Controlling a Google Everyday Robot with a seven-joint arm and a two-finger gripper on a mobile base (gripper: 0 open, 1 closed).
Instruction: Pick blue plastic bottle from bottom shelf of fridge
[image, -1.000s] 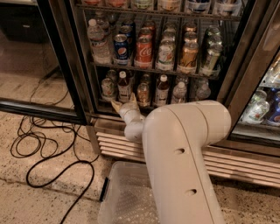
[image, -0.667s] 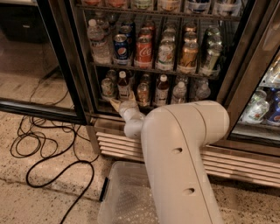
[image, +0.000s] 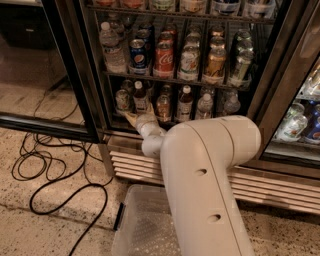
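Gripper (image: 131, 118) just below and in front of dark white-capped bottle (image: 140, 98) on bottom shelf (image: 196, 121); open or closed, cannot tell.

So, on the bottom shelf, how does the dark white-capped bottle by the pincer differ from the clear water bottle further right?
The dark bottle has a reddish-brown body with a pale label; the clear water bottle is see-through. The dark bottle stands just behind the pincer, toward the left; the clear water bottle stands further right, away from it. Both are upright on the bottom shelf.
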